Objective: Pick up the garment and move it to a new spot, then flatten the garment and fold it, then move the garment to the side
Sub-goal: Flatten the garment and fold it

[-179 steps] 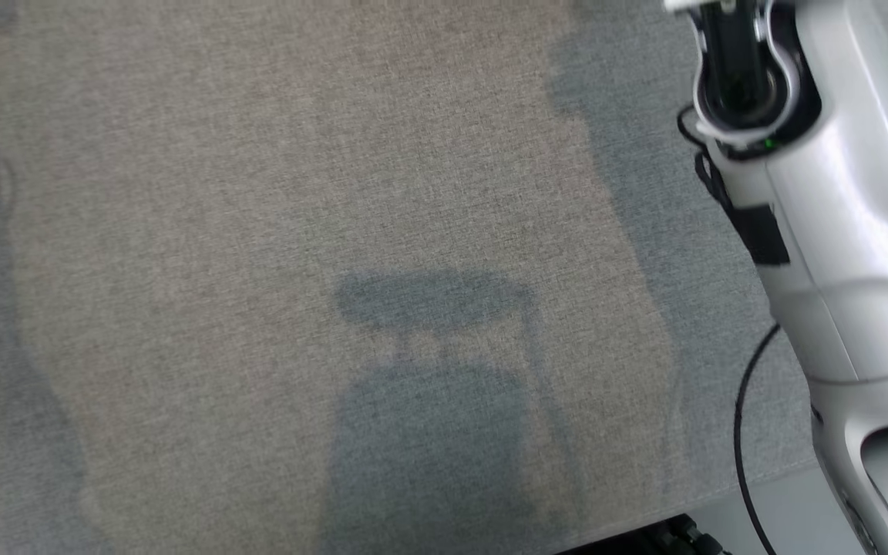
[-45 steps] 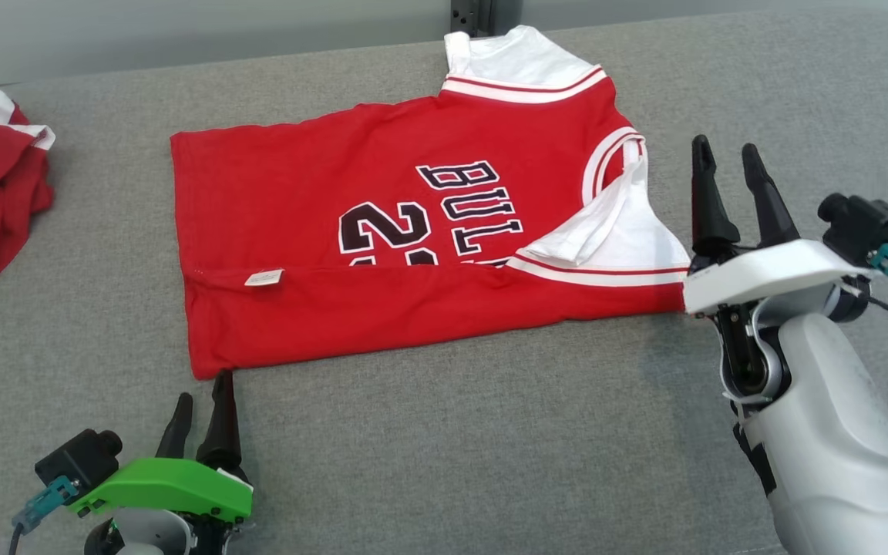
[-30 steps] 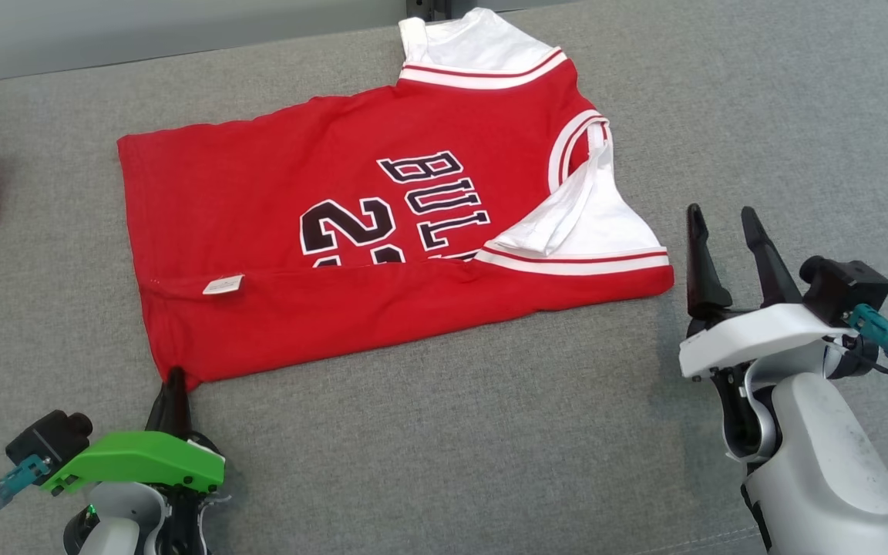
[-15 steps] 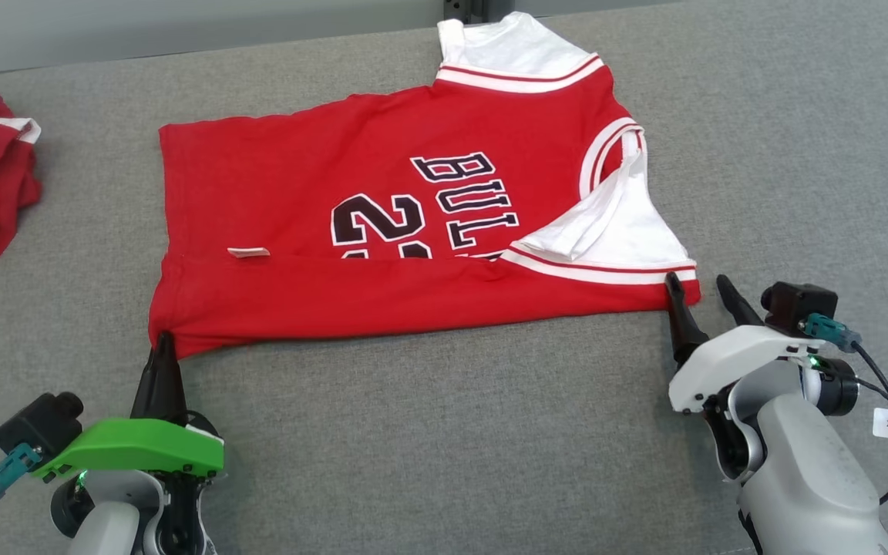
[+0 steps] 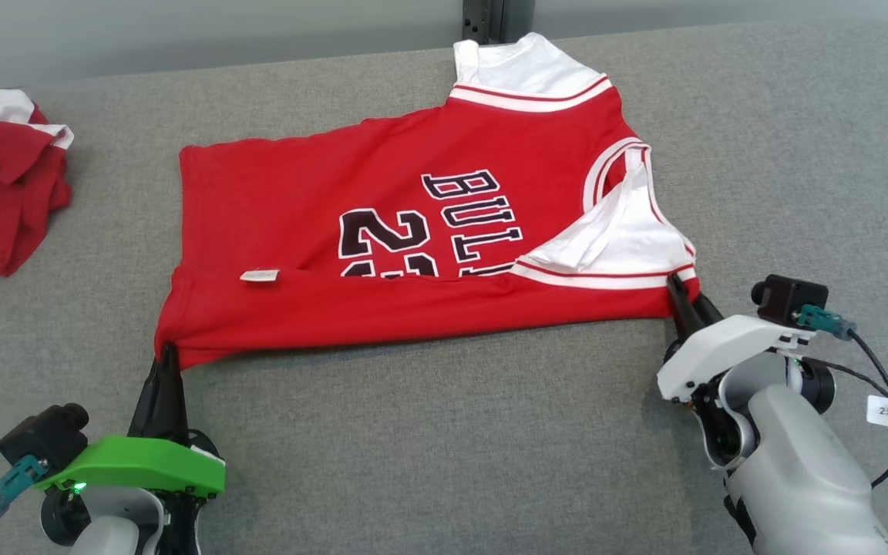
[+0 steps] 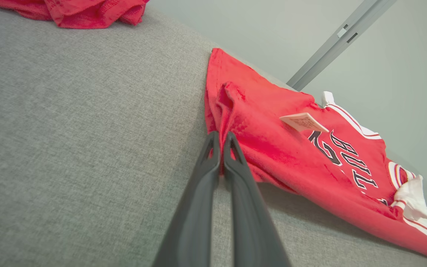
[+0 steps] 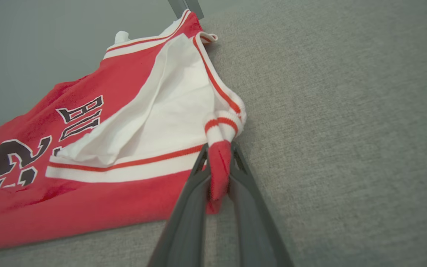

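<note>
Left hand (image 5: 169,356), under its green cover at the near left, is pinched shut on the hem corner of the garment (image 5: 413,208). Its wrist view suggests a small bite, with only the tip of the red cloth between the pressed-together fingers. Right hand (image 5: 684,299), at the near right, is closed on the opposite near corner, where a thicker roll of red cloth and striped white trim is bunched between its fingers. The garment's near edge runs fairly taut between the two pinches and seems slightly raised off the grey tabletop (image 5: 428,447), judging by the shadow under it. This near strip is already turned over onto the body, with its white label (image 5: 260,275) facing up, so the step in hand is probably a fold or a straightening pull along that edge. To do it well, both corners should rise together to the same height and travel at the same pace, so the edge stays straight. Tension should be light, since a hard outward pull could slip the left corner free. Beyond the strip lie the black number and lettering, with a white sleeve (image 5: 621,239) flopped over the neckline. That sleeve may need smoothing before the next fold covers it. A second red garment (image 5: 5,193) lies crumpled at the far left, well apart, and the fold should land short of it.
</note>
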`<state>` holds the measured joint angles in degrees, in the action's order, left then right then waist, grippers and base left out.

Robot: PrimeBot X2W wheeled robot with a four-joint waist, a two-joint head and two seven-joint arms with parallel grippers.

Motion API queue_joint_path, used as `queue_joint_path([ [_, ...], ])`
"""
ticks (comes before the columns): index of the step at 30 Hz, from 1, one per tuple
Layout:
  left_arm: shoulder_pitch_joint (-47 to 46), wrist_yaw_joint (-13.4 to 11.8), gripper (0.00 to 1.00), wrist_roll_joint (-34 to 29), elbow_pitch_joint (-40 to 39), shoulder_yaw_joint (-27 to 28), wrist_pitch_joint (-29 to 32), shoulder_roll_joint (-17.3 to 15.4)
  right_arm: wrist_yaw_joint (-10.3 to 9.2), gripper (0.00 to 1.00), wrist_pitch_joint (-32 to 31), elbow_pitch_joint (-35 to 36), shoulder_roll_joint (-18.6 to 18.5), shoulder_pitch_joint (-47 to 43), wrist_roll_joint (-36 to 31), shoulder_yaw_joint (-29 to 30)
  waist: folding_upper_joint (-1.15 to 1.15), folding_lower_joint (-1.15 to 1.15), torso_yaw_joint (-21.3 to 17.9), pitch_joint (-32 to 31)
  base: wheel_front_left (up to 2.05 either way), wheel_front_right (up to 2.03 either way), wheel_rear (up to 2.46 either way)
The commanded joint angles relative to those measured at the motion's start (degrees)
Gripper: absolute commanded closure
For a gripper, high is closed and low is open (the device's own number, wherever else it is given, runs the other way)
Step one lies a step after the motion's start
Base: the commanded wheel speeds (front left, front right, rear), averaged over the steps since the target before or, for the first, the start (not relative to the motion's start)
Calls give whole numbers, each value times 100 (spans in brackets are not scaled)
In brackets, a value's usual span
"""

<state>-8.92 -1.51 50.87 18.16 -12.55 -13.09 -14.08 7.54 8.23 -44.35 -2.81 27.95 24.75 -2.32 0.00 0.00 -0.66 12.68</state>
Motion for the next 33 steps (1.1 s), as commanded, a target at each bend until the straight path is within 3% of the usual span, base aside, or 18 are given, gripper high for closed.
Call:
queue_joint_path([
  [1,52,55,100,10,-78,31,-55,-50,-10,100,24,149,-130,-9,152,17,0,0,-1,-51,0,0,0],
  [4,171,134,100,21,-265,16,-68,-59,-11,100,-98,539,-295,-226,395,-49,0,0,-6,-126,0,0,0],
  [8,457,79,100,-68,-604,-107,28,-136,-11,100,-335,1279,-570,-696,582,-96,0,0,-12,-210,0,0,0],
  [14,1095,-79,100,-191,-1027,-310,216,-259,-10,100,-797,2574,-682,-1808,715,96,0,0,31,-261,0,0,0],
  [19,1499,-280,100,-346,-1056,-377,277,-387,-10,100,-1073,3322,-405,-2661,511,430,0,0,32,-231,0,0,0],
  [27,1601,-370,100,-409,-881,-521,455,-479,-10,100,-1378,3791,-101,-3408,412,500,0,0,-56,-223,0,0,0],
  [28,1628,-426,96,-437,-864,-515,461,-505,-10,100,-1410,3857,-77,-3487,394,524,0,0,-93,-227,0,0,0],
  [29,1643,-439,62,-447,-860,-513,458,-520,-10,93,-1419,3874,-67,-3514,394,555,0,0,-113,-228,0,0,0],
  [30,1657,-451,16,-452,-855,-509,455,-533,-10,62,-1436,3895,-61,-3529,430,573,0,0,-129,-229,0,0,0],
  [31,1677,-463,0,-442,-843,-500,465,-548,-10,19,-1456,3924,-51,-3544,465,568,0,0,-149,-231,0,0,0],
  [32,1691,-468,0,-427,-844,-485,459,-564,-10,0,-1471,3960,-44,-3565,481,561,0,0,-166,-231,0,0,0],
  [33,1698,-467,0,-421,-848,-463,425,-585,-7,0,-1476,3997,-39,-3590,490,571,0,0,-180,-232,0,0,0],
])
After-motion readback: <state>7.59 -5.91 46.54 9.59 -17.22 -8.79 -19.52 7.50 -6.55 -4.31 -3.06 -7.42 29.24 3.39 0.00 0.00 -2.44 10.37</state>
